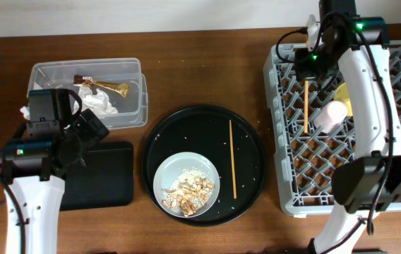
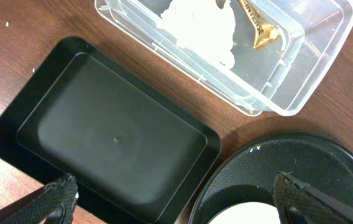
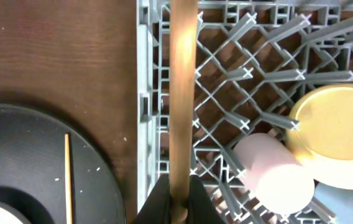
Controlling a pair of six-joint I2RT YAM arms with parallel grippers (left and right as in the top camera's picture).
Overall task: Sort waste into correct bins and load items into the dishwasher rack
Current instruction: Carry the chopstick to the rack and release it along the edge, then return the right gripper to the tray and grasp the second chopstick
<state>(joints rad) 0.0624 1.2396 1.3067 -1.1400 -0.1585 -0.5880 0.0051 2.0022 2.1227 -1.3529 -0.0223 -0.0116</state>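
— Where is everything sitting?
— The tub (image 1: pixel 52 74) is standing at the back left, holding the napkin (image 1: pixel 100 102) and wrapper (image 1: pixel 112 87); the flat tray (image 1: pixel 109 176) is lying just before it.
— And the middle?
— The round tray (image 1: pixel 250 141) is carrying the plate (image 1: pixel 169 173) with scraps (image 1: pixel 190 192), a chopstick (image 1: pixel 232 159) lying to its right.
— Further right?
— The rack (image 1: pixel 285 176) is holding the cup (image 1: pixel 330 114) and bowl (image 1: pixel 343 95), a second chopstick (image 1: pixel 306 106) held over its left part by the right gripper.

Dark wooden table (image 1: pixel 207 70), pale wall (image 1: pixel 151 10) behind
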